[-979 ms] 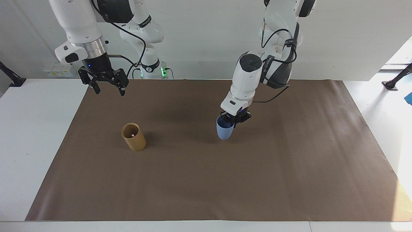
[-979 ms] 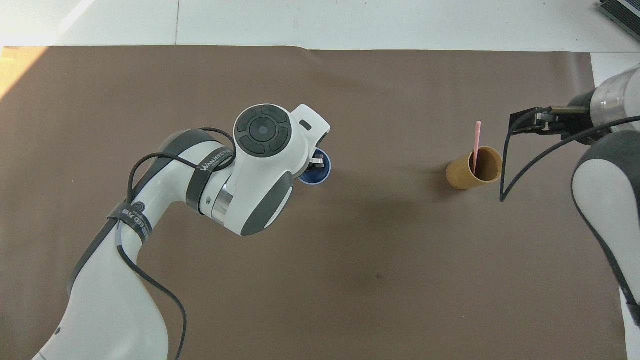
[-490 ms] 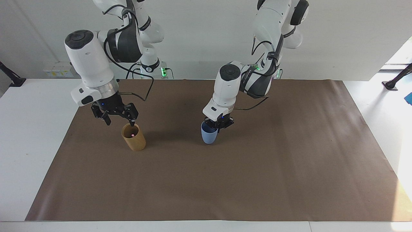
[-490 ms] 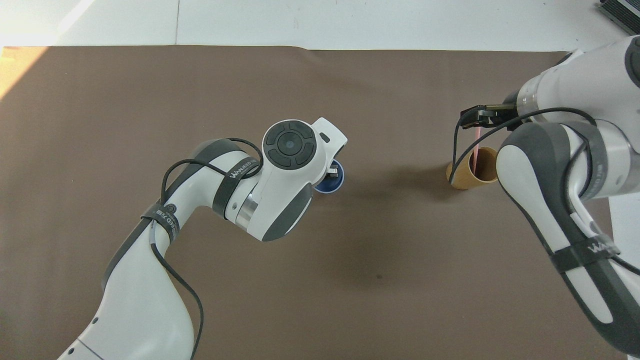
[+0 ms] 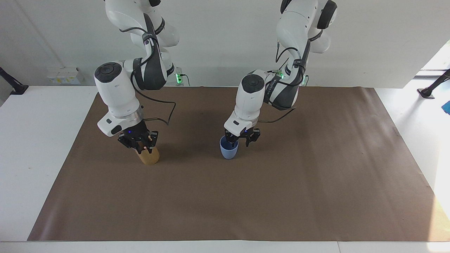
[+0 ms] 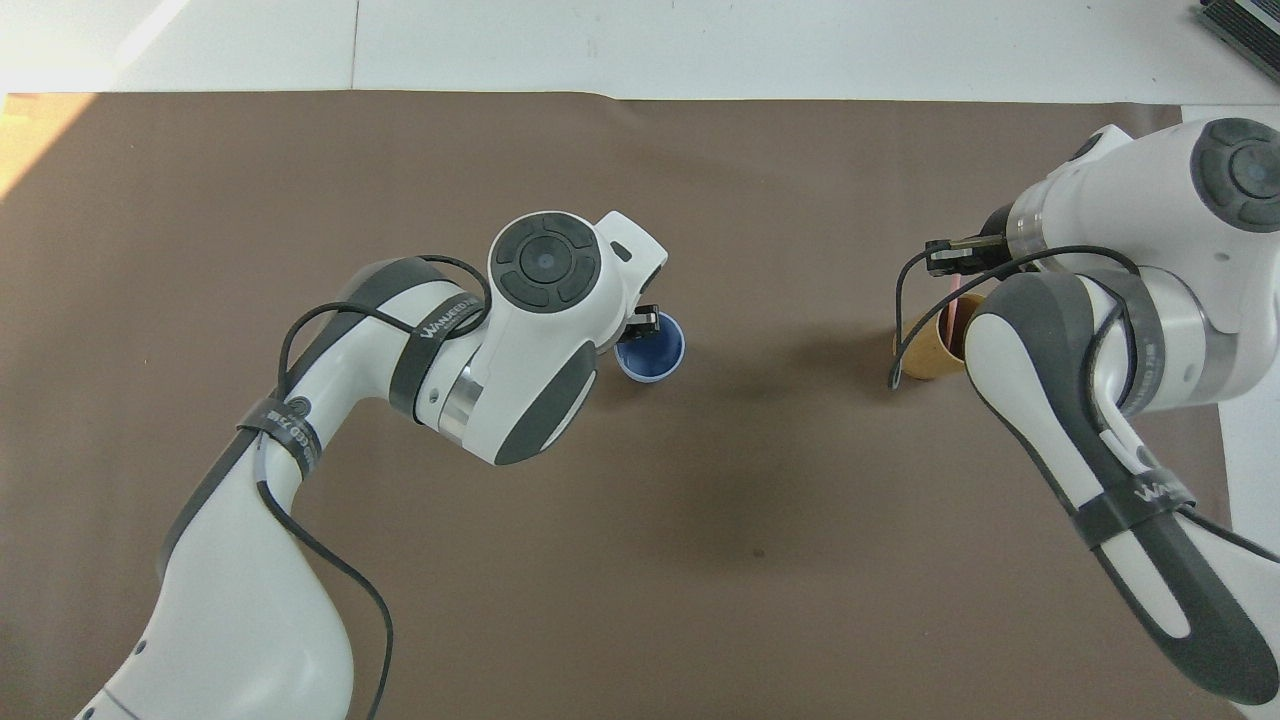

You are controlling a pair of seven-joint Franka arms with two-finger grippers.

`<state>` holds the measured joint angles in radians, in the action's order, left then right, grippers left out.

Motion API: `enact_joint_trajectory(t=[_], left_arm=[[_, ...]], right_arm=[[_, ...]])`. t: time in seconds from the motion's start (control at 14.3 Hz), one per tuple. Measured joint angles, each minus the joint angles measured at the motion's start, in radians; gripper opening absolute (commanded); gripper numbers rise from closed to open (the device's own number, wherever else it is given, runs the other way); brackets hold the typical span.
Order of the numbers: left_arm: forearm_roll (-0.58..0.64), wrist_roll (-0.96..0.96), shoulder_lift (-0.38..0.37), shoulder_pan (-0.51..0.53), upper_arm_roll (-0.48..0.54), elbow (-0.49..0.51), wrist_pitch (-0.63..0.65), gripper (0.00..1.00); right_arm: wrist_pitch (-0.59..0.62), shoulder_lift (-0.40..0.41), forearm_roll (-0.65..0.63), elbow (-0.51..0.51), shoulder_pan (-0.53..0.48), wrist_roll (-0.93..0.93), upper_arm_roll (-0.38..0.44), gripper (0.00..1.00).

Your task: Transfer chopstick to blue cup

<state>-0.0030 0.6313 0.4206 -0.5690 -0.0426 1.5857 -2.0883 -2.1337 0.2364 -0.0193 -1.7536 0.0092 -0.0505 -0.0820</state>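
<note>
The blue cup (image 5: pixel 229 150) is standing upright on the brown mat (image 5: pixel 281 196) near the table's middle, and in the overhead view the tan holder (image 6: pixel 925 352) is sitting at about 3 o'clock from it, well apart, toward the right arm's end. The left gripper (image 5: pixel 242 139) is hanging at the cup's rim with its fingers spread: one finger is dipping into the cup's mouth while the other is sitting outside the wall, so it is straddling the rim with nothing clamped. The right gripper (image 5: pixel 139 141) is sitting at the chopstick's upper end, well above the holder's mouth. The chopstick (image 6: pixel 956 307) is standing in the holder, a pink sliver showing just under the gripper; whether the fingers are closing on it cannot be told.
</note>
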Motion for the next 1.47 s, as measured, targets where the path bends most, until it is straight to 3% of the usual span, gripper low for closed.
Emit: enact_joint_trajectory(t=[0.21,0.42,0.77,1.05,1.47], left_arm=[[0.004,-0.027,-0.093,0.077,0.005,-0.003,0.075,1.0],[0.005,-0.199,-0.173,0.185,0.007,0.017,0.184,1.0],[0.005,-0.532,-0.312,0.378,0.008,0.143,0.253,1.0],[0.004,-0.749,-0.354,0.5,0.009,0.158,0.326,1.0],[-0.011,-0.823,-0.389,0.575,0.009,0.113,0.363,1.0]], right_arm=[[0.002,-0.009,-0.002,0.0,0.0,0.001,0.001,0.0],[0.005,-0.035,-0.002,-0.001,-0.003,0.001,0.001,0.0],[0.073,-0.172,-0.002,0.0,-0.006,0.001,0.004,0.0],[0.081,-0.28,0.002,-0.002,0.018,0.001,-0.002,0.0],[-0.092,-0.278,0.007,-0.026,0.197,-0.15,-0.006,0.0]])
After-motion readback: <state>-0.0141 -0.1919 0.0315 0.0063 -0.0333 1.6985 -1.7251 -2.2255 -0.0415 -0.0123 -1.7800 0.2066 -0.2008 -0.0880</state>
